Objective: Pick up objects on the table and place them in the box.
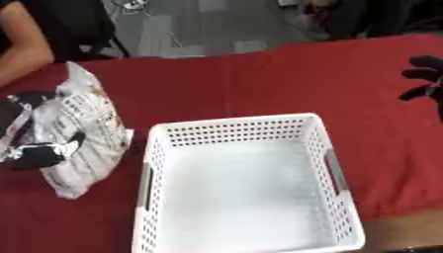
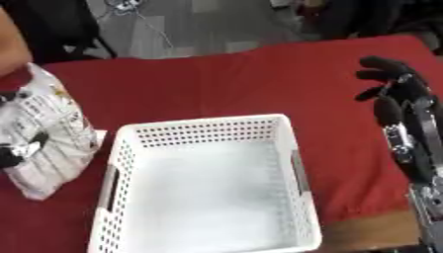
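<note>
The work surface is a table covered with a red cloth (image 1: 259, 84). A white perforated plastic basket with grey side handles (image 1: 246, 185) stands on the cloth at the centre and near edge of the view, its long axis running from left to right. The basket interior shows only its white floor. Beyond the far edge of the table lies grey floor, with a black chair base at the upper left.

The task object is a white crinkled plastic bag with dark print and small orange markings (image 1: 82, 133). It lies on the cloth at the left of the table, just beside the left wall of the basket; whether it touches that wall cannot be determined. Its long axis runs from the far-left toward the near edge, tilted slightly, with the narrower pinched end pointing away from the robot.

The black left hand (image 1: 39, 153) is on the bag itself. Its dark fingers (image 1: 65, 143) curl across the front face of the bag at its lower half, and a further dark part of the hand shows at the upper left corner of the bag.

The black right hand (image 2: 394, 84) is held above the cloth at the right edge, well apart from bag and basket. Its fingers are spread and relaxed, and it holds nothing.
</note>
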Controlling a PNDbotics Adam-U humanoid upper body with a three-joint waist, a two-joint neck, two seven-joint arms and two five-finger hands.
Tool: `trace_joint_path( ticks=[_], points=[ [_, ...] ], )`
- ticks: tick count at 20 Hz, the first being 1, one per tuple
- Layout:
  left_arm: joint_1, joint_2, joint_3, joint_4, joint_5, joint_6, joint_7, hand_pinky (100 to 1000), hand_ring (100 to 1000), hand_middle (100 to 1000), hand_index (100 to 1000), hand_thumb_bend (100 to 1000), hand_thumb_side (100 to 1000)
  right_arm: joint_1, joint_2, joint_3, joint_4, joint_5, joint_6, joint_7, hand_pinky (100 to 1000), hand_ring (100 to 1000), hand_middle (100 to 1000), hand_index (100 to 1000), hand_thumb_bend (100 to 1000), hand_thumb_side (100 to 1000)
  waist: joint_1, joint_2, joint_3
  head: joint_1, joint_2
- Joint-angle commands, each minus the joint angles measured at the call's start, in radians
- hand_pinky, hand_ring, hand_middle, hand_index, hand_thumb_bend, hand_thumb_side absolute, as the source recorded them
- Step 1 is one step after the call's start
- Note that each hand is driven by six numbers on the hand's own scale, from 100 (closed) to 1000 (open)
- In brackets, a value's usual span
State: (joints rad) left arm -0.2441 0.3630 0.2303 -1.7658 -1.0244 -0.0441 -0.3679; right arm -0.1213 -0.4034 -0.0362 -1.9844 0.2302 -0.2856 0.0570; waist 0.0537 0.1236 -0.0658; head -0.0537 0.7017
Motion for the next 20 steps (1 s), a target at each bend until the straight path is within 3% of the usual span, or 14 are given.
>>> trace_joint_path(
  ticks=[1,9,14,20],
  points=[
    [-0.024,0.036,0.007,-0.04,0.005,0.002,0.016,338,120,100,147,100,316,-0.004,-0.015,-0.002,-0.016,-0.002,0.002,-0.002,581,777,802,893,390,928,-0.002,-0.011,-0.001,-0.01,-0.013],
    [-0.105,0.104,0.03,-0.219,0.067,0.062,0.183,333,121,100,152,100,368,0.0,-0.016,0.0,-0.016,-0.004,0.005,0.001,581,777,801,893,390,926,-0.001,-0.016,0.0,-0.009,-0.011],
    [-0.177,0.152,-0.006,-0.234,0.146,0.002,0.297,333,114,100,154,100,378,0.001,-0.017,0.002,-0.016,-0.005,0.006,0.004,581,777,801,893,388,927,0.001,-0.021,-0.002,-0.005,-0.011],
    [-0.232,0.138,-0.074,-0.234,0.204,-0.075,0.282,335,112,100,155,100,376,0.0,-0.016,0.005,-0.016,-0.009,0.005,0.008,581,777,801,893,387,927,0.002,-0.024,-0.007,-0.002,-0.013]
  ],
)
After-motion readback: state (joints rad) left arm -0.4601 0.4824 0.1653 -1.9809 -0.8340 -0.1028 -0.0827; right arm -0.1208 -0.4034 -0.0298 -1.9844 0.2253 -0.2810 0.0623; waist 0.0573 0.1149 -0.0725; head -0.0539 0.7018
